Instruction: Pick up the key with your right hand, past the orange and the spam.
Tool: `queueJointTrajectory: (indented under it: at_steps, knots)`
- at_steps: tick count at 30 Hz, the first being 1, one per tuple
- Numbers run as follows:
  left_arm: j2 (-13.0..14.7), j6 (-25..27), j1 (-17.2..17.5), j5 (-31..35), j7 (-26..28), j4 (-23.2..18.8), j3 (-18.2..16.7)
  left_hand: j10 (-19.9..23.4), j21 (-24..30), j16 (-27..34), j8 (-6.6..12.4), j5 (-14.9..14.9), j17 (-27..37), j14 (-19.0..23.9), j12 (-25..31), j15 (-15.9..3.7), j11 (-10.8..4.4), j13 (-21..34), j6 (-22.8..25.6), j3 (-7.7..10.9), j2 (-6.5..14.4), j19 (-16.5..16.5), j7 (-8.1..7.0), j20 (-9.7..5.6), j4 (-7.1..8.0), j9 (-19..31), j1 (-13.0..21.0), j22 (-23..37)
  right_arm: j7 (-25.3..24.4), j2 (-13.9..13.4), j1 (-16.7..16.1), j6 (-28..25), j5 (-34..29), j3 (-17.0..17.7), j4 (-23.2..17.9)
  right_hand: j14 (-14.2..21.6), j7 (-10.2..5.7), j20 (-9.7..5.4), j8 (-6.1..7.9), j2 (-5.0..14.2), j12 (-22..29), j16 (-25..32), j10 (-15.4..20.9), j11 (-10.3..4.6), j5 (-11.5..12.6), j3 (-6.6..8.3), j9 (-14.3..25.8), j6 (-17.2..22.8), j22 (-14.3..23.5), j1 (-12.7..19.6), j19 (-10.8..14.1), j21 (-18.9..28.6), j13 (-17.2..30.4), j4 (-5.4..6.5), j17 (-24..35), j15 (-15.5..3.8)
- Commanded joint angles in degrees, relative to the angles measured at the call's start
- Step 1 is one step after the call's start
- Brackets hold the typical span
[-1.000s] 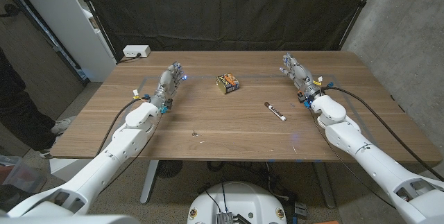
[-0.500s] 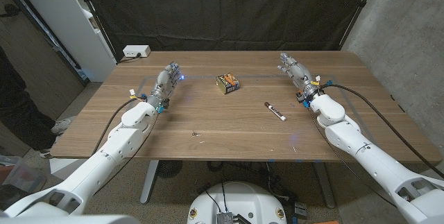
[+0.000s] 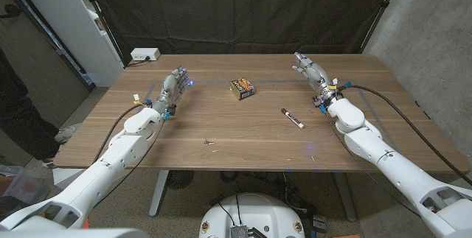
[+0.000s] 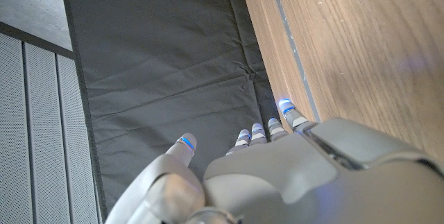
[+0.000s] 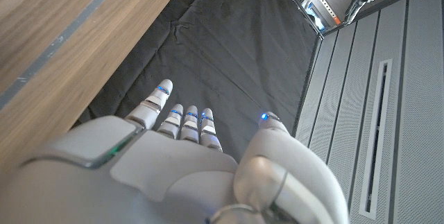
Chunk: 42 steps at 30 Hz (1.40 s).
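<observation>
From the head: finds the right hand (image 3: 310, 70) at the far right side of the table (image 3: 243, 157), fingers apart and holding nothing. Puts it slightly farther back than a second ago, fingers as spread as before, so no nearer to the job. Catches the left hand (image 3: 173, 89) on the opposite side, likewise wide and empty, drifted slightly outward over the same second. Places what is probably the key (image 3: 209, 143) near the front middle of the table, well apart from both hands: a tiny pale glint, too small to make out its shape. Leaves a small box (image 3: 243, 88) and a marker (image 3: 292, 118) lying between the arms, unmoved. Suggests, as a judgement, a reach not yet begun, with a long sweep forward and inward ahead for the right hand.

From the left wrist: looks along the palm of the left hand (image 4: 277, 175), fingers straight toward a black curtain (image 4: 152, 78), nothing in them.

From the right wrist: shows the right hand (image 5: 180, 161) with fingers stretched side by side and thumb set off, gripping nothing, beside bare wood.
</observation>
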Motion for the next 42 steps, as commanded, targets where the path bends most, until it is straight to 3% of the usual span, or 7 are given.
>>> queueJointTrajectory:
  at_steps: [1,13,24,42]
  knots:
    - [2.24,2.21,1.21,-1.11,-0.14,-1.42,-1.24,-7.05,-0.3,0.11,0.2,0.13,0.25,-7.84,0.0,0.33,0.48,0.22,-6.37,0.17,4.89,-6.73,0.4,0.24,-0.19,0.22,0.3,0.2,-2.72,-1.05,0.41,1.48,-5.59,-1.12,-1.44,0.37,0.08,0.04,0.21,-0.05,0.54,0.25,0.56,0.18,-0.12,0.11,0.13,0.55,0.09,0.73,0.63,0.42,0.22,-0.63,-0.05,0.09]
    - [3.3,2.83,2.01,-1.77,-0.21,-2.14,-2.2,-7.16,-0.43,0.14,0.2,0.11,0.25,-7.97,0.04,0.57,0.71,0.22,-6.39,0.17,4.91,-6.73,0.7,0.18,-0.21,0.22,0.33,0.23,-7.01,-1.85,-0.31,2.22,-11.6,-2.03,-3.48,1.99,-0.16,-0.25,0.56,-0.26,0.81,0.52,2.11,-0.15,-0.61,0.73,0.13,2.23,0.09,2.41,1.39,0.56,0.22,-2.19,-0.07,-0.3]
    - [4.5,3.99,3.08,-2.34,0.25,-3.29,-3.04,-7.07,-0.52,0.17,0.25,0.11,0.25,-8.0,0.12,0.67,0.92,0.23,-6.23,0.16,4.91,-6.74,0.82,0.21,-0.22,0.23,0.34,0.24,-9.82,-3.26,-1.7,3.07,-15.78,-2.3,-6.29,2.31,-0.08,-0.4,0.57,-0.37,0.76,0.46,2.45,-0.12,-0.83,1.01,0.14,2.65,0.08,3.17,1.54,0.53,0.23,-2.89,-0.07,-0.4]
    - [4.57,2.84,4.39,-2.47,0.89,-4.09,-3.9,-6.75,-0.58,0.32,0.35,0.1,0.26,-7.77,0.29,0.76,0.89,0.23,-5.84,0.12,4.95,-6.46,0.89,0.17,-0.15,0.23,0.29,0.26,-14.0,-6.86,-5.17,1.74,-22.7,-1.6,-13.85,3.0,-0.24,-0.63,0.55,-0.62,0.75,0.41,3.22,-0.18,-1.18,1.47,0.15,3.26,0.07,4.48,1.84,0.5,0.23,-4.13,-0.08,-0.45]
